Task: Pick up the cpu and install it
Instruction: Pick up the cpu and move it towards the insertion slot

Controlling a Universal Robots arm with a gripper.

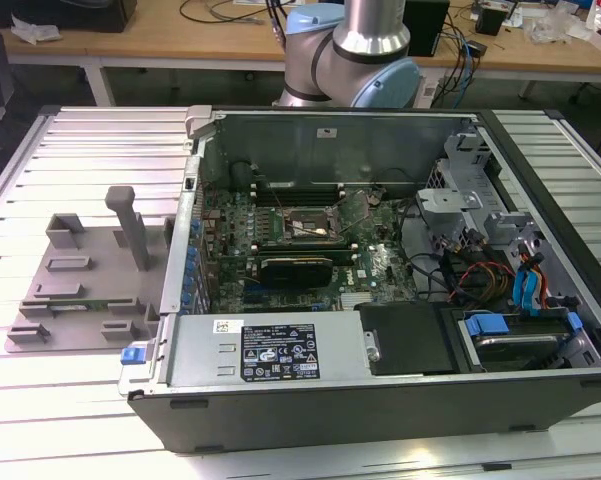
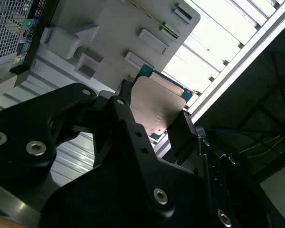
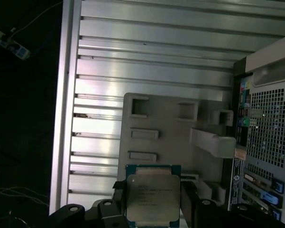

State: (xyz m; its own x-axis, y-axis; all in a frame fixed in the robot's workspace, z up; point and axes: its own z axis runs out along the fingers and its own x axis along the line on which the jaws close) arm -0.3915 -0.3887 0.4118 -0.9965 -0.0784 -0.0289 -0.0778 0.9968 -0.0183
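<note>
The pincer [image 3: 152,190] is clamped on the cpu [image 3: 153,199] by two opposite edges, in front of the grey tray [image 3: 170,121]; the computer case [image 3: 270,118] stands beside that tray.

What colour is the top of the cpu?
The cpu is silver-grey on top with a thin blue-green rim; best in the first wrist view.

Silver-and-blue arm [image 1: 365,45] upright, black gripper [image 2: 154,111], fingers [image 2: 181,130] closed on opposite edges of the cpu [image 3: 153,199]

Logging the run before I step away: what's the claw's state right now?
Claw: closed, holding the cpu by two opposite edges.
</note>
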